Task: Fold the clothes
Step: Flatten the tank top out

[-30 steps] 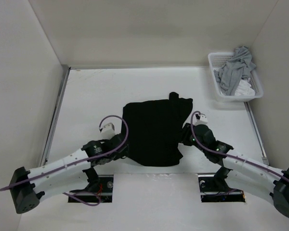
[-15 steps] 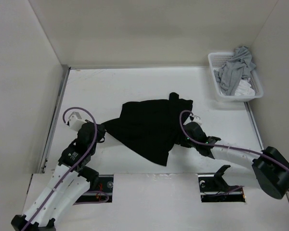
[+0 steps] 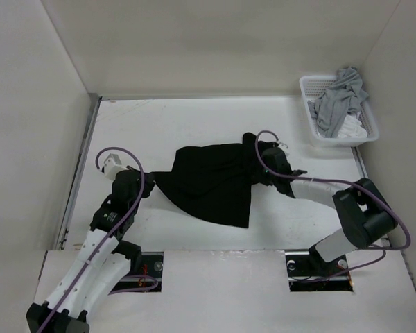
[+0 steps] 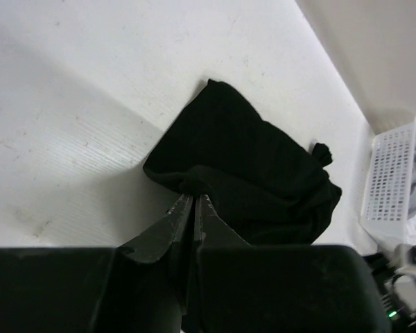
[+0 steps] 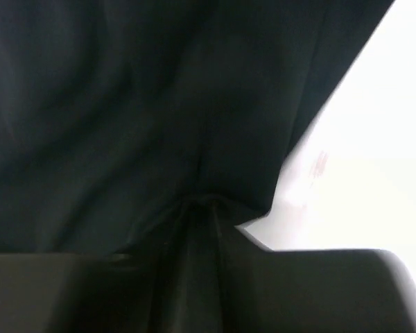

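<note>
On the table: the clothes (image 3: 215,186), one black short-sleeved garment, lie rumpled near the middle of the table (image 3: 159,125), pulled into a rough wedge rather than flat.
Left claw: the left claw (image 3: 149,186) has its jaws together, clamped on the garment's narrow left tip; the left wrist view shows both fingers (image 4: 184,215) pressed tight with black cloth running out from them.
Right claw: the right claw (image 3: 262,173) sits at the garment's right edge. In the right wrist view the fabric puckers into the gap between the jaws, but they are partly open, not clamped on a fold there, though everything is dark and close.
Long axis: it runs across the table from one claw to the other, rising slightly toward the far side at the right end.
Key relation: only the left claw holds an end. The cloth fans out rightward from the left claw, its bulk lying nearer the right claw, and a loose corner sags toward the near edge between them.
Step in hand: probably stretching the garment flat before any fold.
Next move calls for: closing the right claw on the garment's right edge, low over the table.
Risk: the slack near corner may fold under.
Elsewhere: a white basket (image 3: 340,143) at the far right holds a grey garment (image 3: 336,97) and a white garment (image 3: 351,128), close together.
</note>
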Robot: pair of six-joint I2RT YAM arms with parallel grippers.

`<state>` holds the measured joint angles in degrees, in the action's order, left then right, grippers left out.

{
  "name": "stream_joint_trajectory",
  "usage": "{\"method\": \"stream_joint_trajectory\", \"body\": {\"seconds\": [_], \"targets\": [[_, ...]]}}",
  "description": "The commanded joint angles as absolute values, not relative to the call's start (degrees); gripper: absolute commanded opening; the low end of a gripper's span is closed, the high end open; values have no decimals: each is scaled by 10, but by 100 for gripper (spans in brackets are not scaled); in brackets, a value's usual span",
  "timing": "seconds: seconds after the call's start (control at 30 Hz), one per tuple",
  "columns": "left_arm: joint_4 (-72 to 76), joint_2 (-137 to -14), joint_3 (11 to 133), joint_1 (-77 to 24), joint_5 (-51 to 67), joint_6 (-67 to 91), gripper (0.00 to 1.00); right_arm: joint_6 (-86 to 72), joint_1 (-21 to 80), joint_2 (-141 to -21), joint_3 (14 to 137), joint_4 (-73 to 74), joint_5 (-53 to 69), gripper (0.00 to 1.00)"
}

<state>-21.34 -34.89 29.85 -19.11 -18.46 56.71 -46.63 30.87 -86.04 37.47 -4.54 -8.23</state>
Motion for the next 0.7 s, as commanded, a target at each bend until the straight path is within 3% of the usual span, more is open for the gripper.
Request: {"method": "stream_joint_trajectory", "body": {"seconds": [0.0, 0.07, 0.13, 0.37, 0.5, 0.67], "targets": [[-172, -354, 277, -181, -156, 557, 0, -416, 260, -884, 447, -74, -70, 37], [-178, -345, 270, -178, -153, 554, 0, -411, 255, -865, 441, -61, -70, 50], [-180, -332, 259, -176, -150, 553, 0, -414, 258, -820, 399, -55, -77, 53], [-178, -316, 231, -181, -129, 546, 1, -516, 392, -633, 263, 60, -109, 37], [-169, -315, 221, -184, -115, 540, 1, -569, 495, -590, 269, 176, -157, 42], [-142, -317, 208, -186, -91, 540, 1, -598, 553, -614, 286, 233, -165, 44]]}}
